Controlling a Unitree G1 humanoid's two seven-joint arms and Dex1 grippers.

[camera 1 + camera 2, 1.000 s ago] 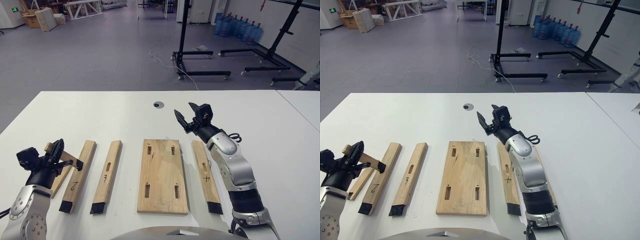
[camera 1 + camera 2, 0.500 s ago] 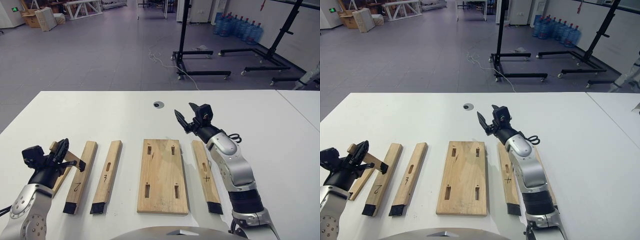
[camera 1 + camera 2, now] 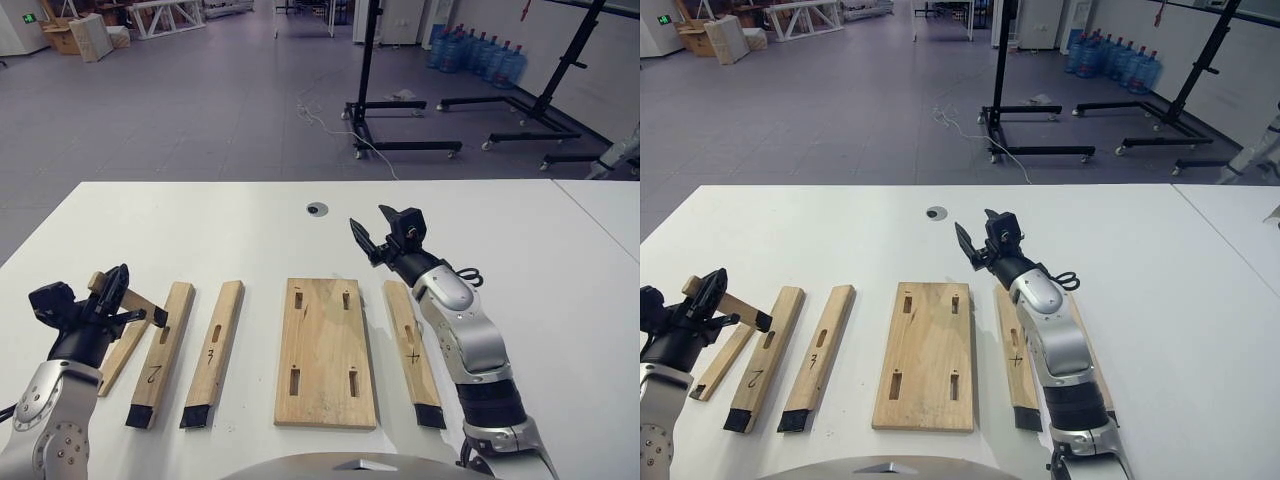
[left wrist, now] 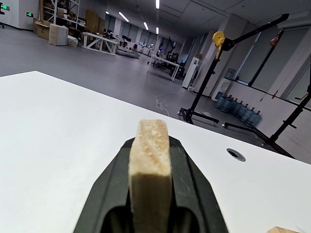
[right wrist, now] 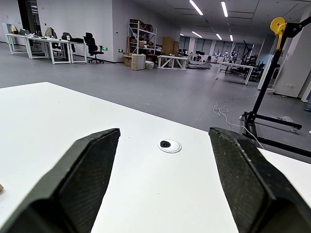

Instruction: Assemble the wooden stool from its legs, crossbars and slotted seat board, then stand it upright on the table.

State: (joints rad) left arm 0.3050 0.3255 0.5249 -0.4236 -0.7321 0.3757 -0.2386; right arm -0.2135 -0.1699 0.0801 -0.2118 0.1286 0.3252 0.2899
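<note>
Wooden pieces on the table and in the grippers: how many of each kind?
Seat board: 1
Long legs: 4, one mostly behind the right arm
Short crossbars: 2, one in the left gripper
Total: 7

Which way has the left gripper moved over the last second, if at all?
Yes. The left gripper rose a little, jaws shut on the crossbar.

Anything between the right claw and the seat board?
Nothing visible. The open right claw hovers over bare table past the far end of the plus-marked leg. The seat board lies flat just left of that leg, its top face uncovered.
</note>
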